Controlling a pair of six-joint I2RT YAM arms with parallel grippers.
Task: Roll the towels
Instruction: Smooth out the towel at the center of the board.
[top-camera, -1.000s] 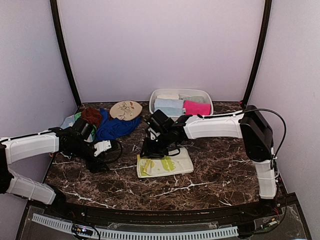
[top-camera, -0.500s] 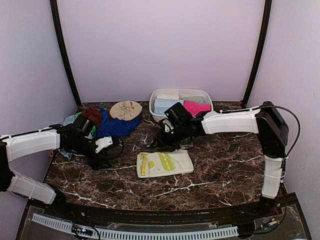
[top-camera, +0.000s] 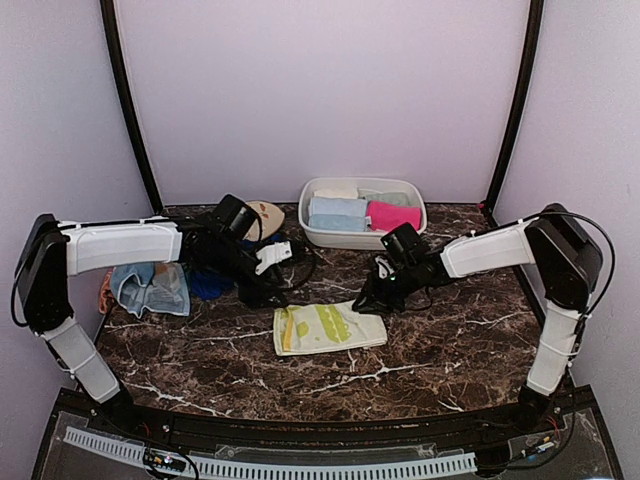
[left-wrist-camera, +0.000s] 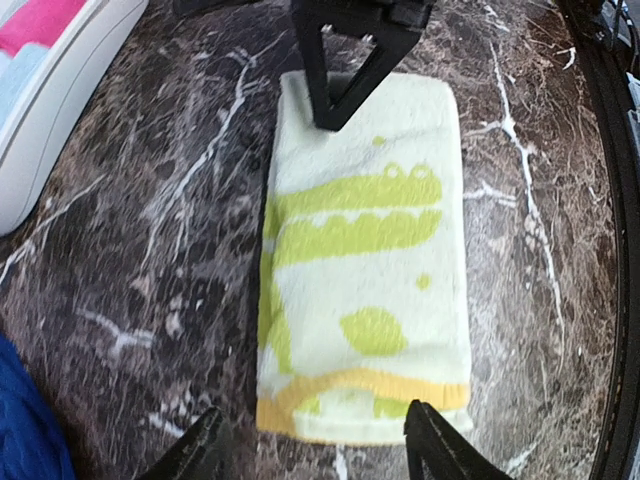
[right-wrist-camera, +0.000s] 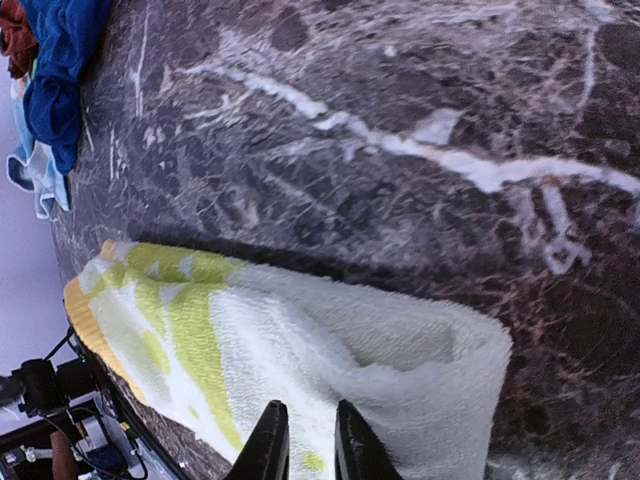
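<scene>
1. Setting: a lavender-walled booth with a dark, white-veined marble tabletop (top-camera: 450, 335). Clock directions are read from the overhead view, with 6 at the arm bases.
2. Right claw (right-wrist-camera: 305, 440): its jaws are drawn almost together, leaving a narrow slit. The tips rest at the 2 o'clock corner of the yellow-green towel (top-camera: 330, 327). Whether cloth is caught between them cannot be told. This placement probably serves to pin or lift that short end.
3. Left claw (left-wrist-camera: 315, 450): its jaws stand well apart, with one tip beyond the far corner of the towel's yellow-banded short end at 9 o'clock and the other over that end. Contact with the cloth cannot be told. The wide spread leaves room for cloth, so this claw is judged ready to grip or steady that end.
4. Yellow-green towel: it lies flat just toward 6 o'clock from the tabletop's centre and is folded into a long strip. The strip form gives a short edge from which a roll can start. No turn has been made yet.
5. White basin (top-camera: 355, 240): it sits at 12 o'clock, well apart from the strip. It holds the hot pink towel (top-camera: 393, 215) and a pale blue towel (top-camera: 337, 208) as compact bundles, along with paler ones behind them. It is presumably where finished pieces are kept.
6. Loose heap at 9 o'clock: a crumpled light blue towel (top-camera: 150, 285) and the royal blue towel (right-wrist-camera: 60, 60) lie out of the working area, apparently waiting their turn.
</scene>
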